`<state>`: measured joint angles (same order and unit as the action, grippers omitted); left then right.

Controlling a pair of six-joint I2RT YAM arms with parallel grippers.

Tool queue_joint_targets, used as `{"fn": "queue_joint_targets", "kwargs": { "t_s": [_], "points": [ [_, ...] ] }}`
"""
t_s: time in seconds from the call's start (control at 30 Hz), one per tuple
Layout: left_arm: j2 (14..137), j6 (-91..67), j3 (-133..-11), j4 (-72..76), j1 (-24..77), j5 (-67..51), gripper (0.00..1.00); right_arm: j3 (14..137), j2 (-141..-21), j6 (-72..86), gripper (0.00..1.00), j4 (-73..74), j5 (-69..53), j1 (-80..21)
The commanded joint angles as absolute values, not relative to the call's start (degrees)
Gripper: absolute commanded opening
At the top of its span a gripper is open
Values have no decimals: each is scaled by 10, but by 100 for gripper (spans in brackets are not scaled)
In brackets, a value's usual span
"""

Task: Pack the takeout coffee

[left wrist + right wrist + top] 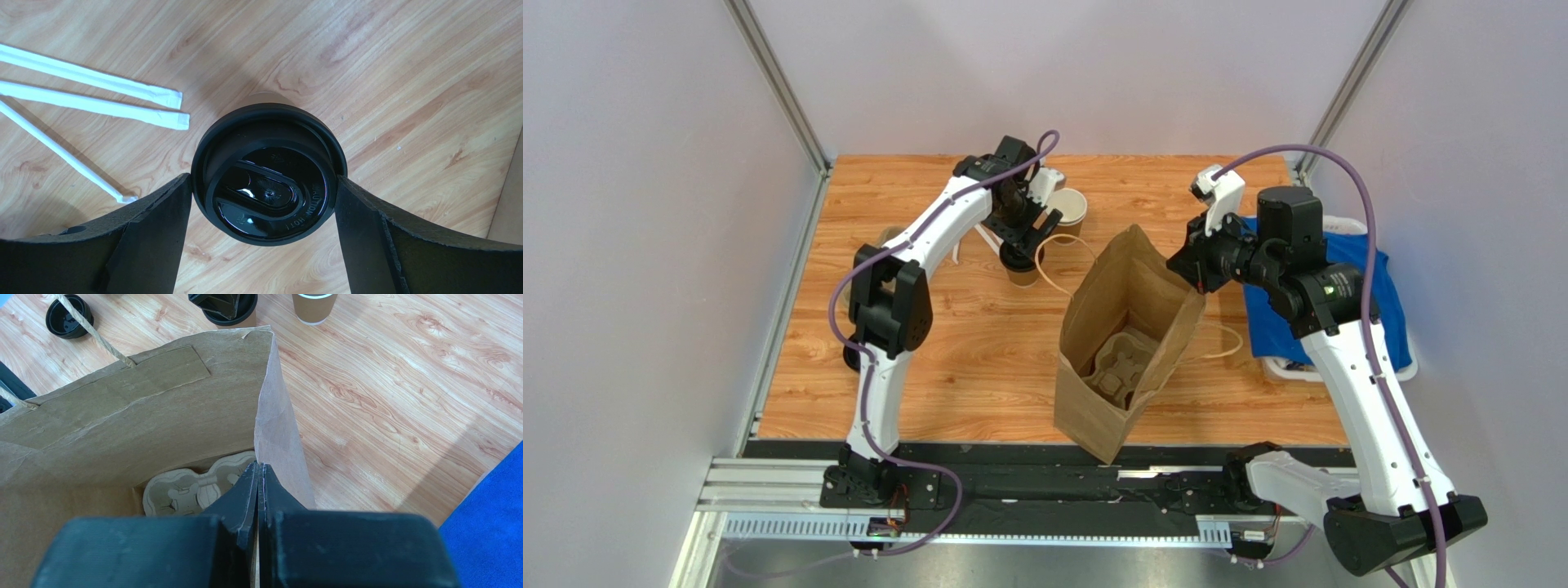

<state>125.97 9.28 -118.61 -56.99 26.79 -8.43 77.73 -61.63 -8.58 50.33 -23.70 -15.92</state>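
Fingers [156, 239] of left gripper [263, 180] spread wide, straddling the lidded takeout coffee [270, 202] toward the desk's [928, 355] far edge, so likely the grasp step; right gripper [258, 474] pinches the paper bag [123, 416] rim, next probably clamp, lift, lower onto the cup carrier [184, 490].

On my wooden desk [928, 355] a brown paper bag [1136, 276] stands upright with its top open, and its twine handles [1053, 263] loop out on either side. At the bottom of the bag lies a grey-brown moulded pulp cup carrier [1124, 361]. Beyond the bag, near the far edge, a brown lidless cup [1070, 211] stands upright, white inside. A loose black lid [69, 315] lies flat on the wood, apart from that cup. Three paper-wrapped straws [92, 76] rest on the desk, two nearly parallel and the third slanting away. At my right, a blue cloth [1382, 294] lies in a white tray [1290, 368] at the desk's edge.
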Motion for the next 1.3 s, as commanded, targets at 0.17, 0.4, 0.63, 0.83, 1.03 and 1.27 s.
{"fn": "queue_joint_targets", "kwargs": {
  "t_s": [0.17,0.4,0.63,0.83,1.03,1.27],
  "points": [
    [1143,98,-1145,-606,260,-89,48,796,-613,-76,0,499,-271,-157],
    [1055,103,-1138,-635,237,-118,41,809,-615,-76,0,500,-281,-157],
    [940,112,-1173,-659,218,-163,40,809,-605,-84,0,494,-331,-157],
    [869,112,-1222,-671,219,-194,40,811,-599,-69,0,481,-323,-157],
    [876,113,-1307,-737,219,-248,40,792,-596,-27,0,502,-257,-157],
    [859,135,-1394,-737,317,-297,39,786,-594,-19,0,526,-236,-157]
  ]
}}
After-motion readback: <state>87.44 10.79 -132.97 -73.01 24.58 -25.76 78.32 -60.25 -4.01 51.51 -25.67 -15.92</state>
